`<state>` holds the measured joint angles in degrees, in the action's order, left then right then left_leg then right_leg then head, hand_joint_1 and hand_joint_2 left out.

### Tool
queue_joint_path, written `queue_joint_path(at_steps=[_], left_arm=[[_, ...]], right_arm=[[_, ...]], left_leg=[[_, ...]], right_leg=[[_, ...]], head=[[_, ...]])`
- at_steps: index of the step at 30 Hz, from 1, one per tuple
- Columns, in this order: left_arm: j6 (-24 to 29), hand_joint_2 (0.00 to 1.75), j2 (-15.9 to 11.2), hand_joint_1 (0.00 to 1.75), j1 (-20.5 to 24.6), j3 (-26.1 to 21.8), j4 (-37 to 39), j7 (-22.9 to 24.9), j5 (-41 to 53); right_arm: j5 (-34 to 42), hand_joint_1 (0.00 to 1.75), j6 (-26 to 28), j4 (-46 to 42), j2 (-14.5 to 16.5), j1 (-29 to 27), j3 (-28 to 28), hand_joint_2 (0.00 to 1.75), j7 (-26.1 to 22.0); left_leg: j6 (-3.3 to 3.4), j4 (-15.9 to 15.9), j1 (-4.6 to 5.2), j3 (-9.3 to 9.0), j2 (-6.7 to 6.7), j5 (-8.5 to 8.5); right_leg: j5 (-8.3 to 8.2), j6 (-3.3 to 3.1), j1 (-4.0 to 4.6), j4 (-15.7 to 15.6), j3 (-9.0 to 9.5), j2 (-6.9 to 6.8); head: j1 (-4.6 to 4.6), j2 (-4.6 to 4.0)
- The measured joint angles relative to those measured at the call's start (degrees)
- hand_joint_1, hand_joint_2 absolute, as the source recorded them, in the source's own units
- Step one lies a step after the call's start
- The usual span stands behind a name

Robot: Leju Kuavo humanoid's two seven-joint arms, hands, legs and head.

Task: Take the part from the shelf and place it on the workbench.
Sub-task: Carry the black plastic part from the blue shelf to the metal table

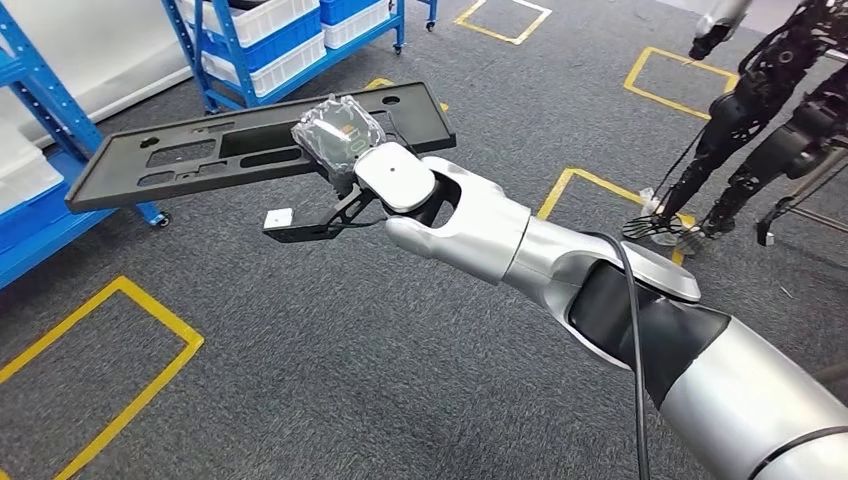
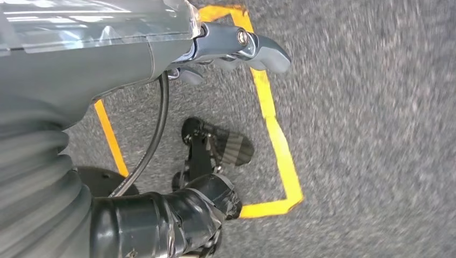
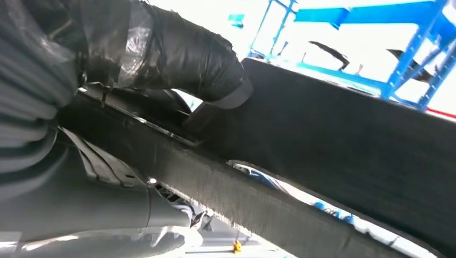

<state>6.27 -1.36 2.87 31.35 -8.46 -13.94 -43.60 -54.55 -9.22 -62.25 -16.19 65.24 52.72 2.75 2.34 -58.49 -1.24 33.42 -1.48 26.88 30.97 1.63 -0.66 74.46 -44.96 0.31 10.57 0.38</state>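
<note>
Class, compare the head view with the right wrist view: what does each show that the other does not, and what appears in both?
Head view alone: the silver right arm, the full outline of the long black part with its cutouts, yellow floor markings and white bins on the shelving.

Right wrist view alone: a close look at the part's rough edge and a taped finger pressing on it.

Both: the right hand holding the part, and blue shelving.
</note>
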Motion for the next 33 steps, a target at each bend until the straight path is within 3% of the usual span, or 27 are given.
queue_joint_path(at_steps=[1, 2, 3, 5, 7, 9, 11, 13, 15, 16, 18, 20, 22, 24, 25, 27, 28, 30, 31, 32, 33], left_arm=[[0.0, 1.75, 0.01, 0.0, 0.03, 0.09, -0.01, 0.0, -0.01], [0.0, 1.75, 0.02, 0.0, 0.07, 0.17, -0.01, 0.01, -0.02], [0.0, 1.75, 0.03, 0.0, 0.1, 0.23, -0.02, 0.01, -0.03], [0.0, 1.75, 0.05, 0.0, 0.14, 0.3, -0.02, 0.01, -0.04], [0.0, 1.75, 0.04, 0.0, 0.22, 0.32, -0.02, 0.0, -0.05], [0.0, 1.75, 0.05, 0.0, 0.28, 0.33, -0.02, 0.01, -0.11], [0.02, 1.75, 0.03, 0.0, 0.28, 0.34, -0.02, 0.0, -0.25], [0.08, 1.75, 0.01, 0.0, 0.08, 0.34, -0.02, 0.01, -0.42], [0.21, 1.75, 0.02, 0.0, -0.18, 0.36, -0.02, 0.04, -0.55], [0.29, 1.75, 0.02, 0.0, -0.25, 0.37, -0.02, 0.05, -0.56], [0.44, 1.75, 0.01, 0.0, -0.25, 0.37, -0.02, 0.05, -0.56], [0.46, 1.75, -0.04, 0.0, -0.28, 0.38, 0.01, 0.01, -0.55], [0.44, 1.75, -0.08, 0.0, -0.24, 0.43, 0.04, -0.05, -0.55], [0.42, 1.75, 0.05, 0.0, -0.1, 0.46, 0.04, -0.11, -0.58], [0.43, 1.75, 0.13, 0.0, -0.03, 0.47, 0.04, -0.13, -0.6], [0.44, 1.75, 0.27, 0.0, 0.06, 0.5, 0.04, -0.13, -0.61], [0.45, 1.75, 0.24, 0.0, 0.07, 0.51, 0.05, -0.13, -0.62], [0.44, 1.75, 0.23, 0.0, -0.02, 0.54, 0.05, -0.12, -0.63], [0.44, 1.75, 0.22, 0.0, -0.04, 0.55, 0.05, -0.12, -0.64], [0.44, 1.75, 0.22, 0.0, -0.03, 0.58, 0.05, -0.11, -0.64], [0.44, 1.75, 0.25, 0.0, -0.01, 0.63, 0.05, -0.11, -0.64]], right_arm=[[0.01, 1.75, 0.0, 0.03, -0.02, -0.11, 0.0, 1.75, -0.01], [0.01, 1.75, 0.0, 0.04, -0.06, -0.16, -0.01, 1.75, -0.02], [0.01, 1.75, 0.0, 0.04, -0.1, -0.14, -0.03, 1.75, -0.03], [0.0, 1.75, 0.01, 0.02, -0.17, 0.02, -0.13, 1.75, -0.03], [0.0, 1.75, 0.02, 0.01, -0.22, 0.13, -0.2, 1.75, -0.02], [0.0, 1.75, 0.01, 0.0, -0.44, 0.12, -0.2, 1.75, 0.04], [0.01, 1.75, 0.02, -0.09, -0.71, 0.11, -0.28, 1.75, 0.27], [-0.01, 1.75, 0.11, -0.19, -0.8, -0.03, -0.42, 1.75, 0.61], [-0.01, 1.75, 0.31, -0.22, -0.84, -0.61, -0.51, 1.75, 0.8], [-0.02, 1.75, 0.42, -0.28, -0.88, -1.04, -0.54, 1.75, 0.81], [-0.07, 1.75, 0.62, -0.51, -1.03, -1.74, -0.66, 1.75, 0.84], [-0.2, 1.75, 0.89, -0.79, -1.15, -1.94, -0.88, 1.75, 0.86], [-0.33, 1.75, 1.04, -1.04, -1.24, -1.86, -1.16, 1.75, 0.99], [-0.38, 1.75, 0.84, -1.16, -1.77, -1.77, -1.44, 1.75, 1.12], [-0.38, 1.75, 0.65, -1.17, -2.15, -1.66, -1.62, 1.75, 1.14], [-0.41, 1.75, 0.33, -1.21, -2.78, -1.22, -2.02, 1.75, 1.15], [-0.43, 1.75, 0.22, -1.24, -2.91, -0.99, -2.15, 1.75, 1.15], [-0.46, 1.75, 0.09, -1.26, -3.09, -0.96, -2.24, 1.75, 1.16], [-0.46, 1.75, 0.04, -1.25, -3.2, -1.11, -2.24, 1.75, 1.16], [-0.47, 1.75, 0.01, -1.25, -3.33, -1.26, -2.24, 1.75, 1.16], [-0.48, 1.75, 0.01, -1.25, -3.45, -1.32, -2.24, 1.75, 1.16]], left_leg=[[-0.08, -0.03, -0.03, -0.1, -0.86, 0.15], [-0.21, -0.07, -0.08, -0.29, -1.64, 0.35], [-0.41, -0.09, -0.13, -0.57, -2.34, 0.58], [-0.97, -0.06, -0.01, -1.12, -3.45, 1.03], [-1.62, 0.07, 0.25, -1.52, -4.44, 1.33], [-2.25, 0.15, 0.21, -1.79, -5.17, 1.7], [-2.57, -1.78, -0.09, -1.17, -3.14, 3.38], [-2.52, -8.3, -0.2, 1.71, 0.03, 6.89], [-2.47, -15.29, -0.11, 5.25, 1.04, 9.24], [-2.42, -16.52, -0.1, 6.12, 1.14, 8.88], [-2.19, -12.58, -0.11, 5.05, 1.66, 5.05], [-1.83, -5.59, -0.28, 2.39, 4.13, 1.51], [-1.64, -2.54, -0.31, 1.1, 5.81, 0.9], [-1.35, -1.94, -0.22, 0.8, 4.8, 0.83], [-1.03, -1.53, -0.26, 0.57, 4.05, 0.6], [-0.23, -0.7, -0.39, 0.12, 2.5, 0.16], [-0.01, -0.56, -0.21, -0.02, 1.78, 0.13], [0.16, -0.52, 0.01, -0.14, 0.32, 0.24], [0.13, -0.53, 0.04, -0.21, -0.42, 0.35], [0.07, -0.53, 0.05, -0.34, -1.18, 0.49], [-0.04, -0.54, 0.06, -0.53, -1.93, 0.66]], right_leg=[[-0.63, 0.24, -0.31, 0.27, -0.21, -0.21], [-2.24, 0.41, -0.55, -1.82, 0.87, -0.56], [-4.36, 0.47, -0.66, -5.73, 2.99, -1.28], [-6.86, 0.1, -0.12, -12.95, 6.89, -3.5], [-6.96, -0.58, 0.54, -15.16, 7.89, -4.23], [-7.12, -1.27, 0.5, -15.38, 7.84, -2.95], [-7.4, -2.08, 0.27, -15.92, 8.1, -1.71], [-7.54, -2.77, 0.28, -16.17, 8.26, -0.33], [-7.48, -3.08, 0.53, -16.03, 8.27, 1.3], [-7.42, -3.15, 0.65, -15.89, 8.3, 2.22], [-7.18, -3.16, 0.74, -15.37, 8.32, 4.12], [-6.83, -2.93, 0.66, -14.6, 8.01, 5.82], [-6.84, -2.31, 0.4, -14.13, 7.29, 7.34], [-7.21, -1.49, 0.11, -14.28, 6.8, 8.62], [-7.09, -1.12, 0.21, -14.12, 6.62, 7.95], [-5.29, -0.41, 0.39, -11.07, 5.15, 4.27], [-3.69, -0.09, 0.31, -7.89, 3.66, 2.03], [-0.95, 0.39, -0.16, -0.85, 0.14, 0.24], [-0.74, 0.52, -0.33, 0.92, -0.83, 0.0], [-1.61, 0.58, -0.43, 0.47, -0.65, -0.18], [-3.38, 0.51, -0.45, -2.26, 0.75, -0.56]], head=[[0.01, -0.01], [0.0, 0.0], [0.01, 0.0], [0.01, 0.01], [-0.01, 0.0], [-0.03, 0.01], [-0.02, 0.01], [-0.02, 0.01], [-0.02, 0.0], [-0.02, -0.01], [-0.03, 0.0], [-0.01, 0.0], [-0.03, 0.01], [-0.08, 0.02], [-0.02, 0.01], [0.15, 0.01], [0.24, 0.01], [0.3, 0.01], [0.29, 0.01], [0.3, 0.01], [0.3, 0.01]])
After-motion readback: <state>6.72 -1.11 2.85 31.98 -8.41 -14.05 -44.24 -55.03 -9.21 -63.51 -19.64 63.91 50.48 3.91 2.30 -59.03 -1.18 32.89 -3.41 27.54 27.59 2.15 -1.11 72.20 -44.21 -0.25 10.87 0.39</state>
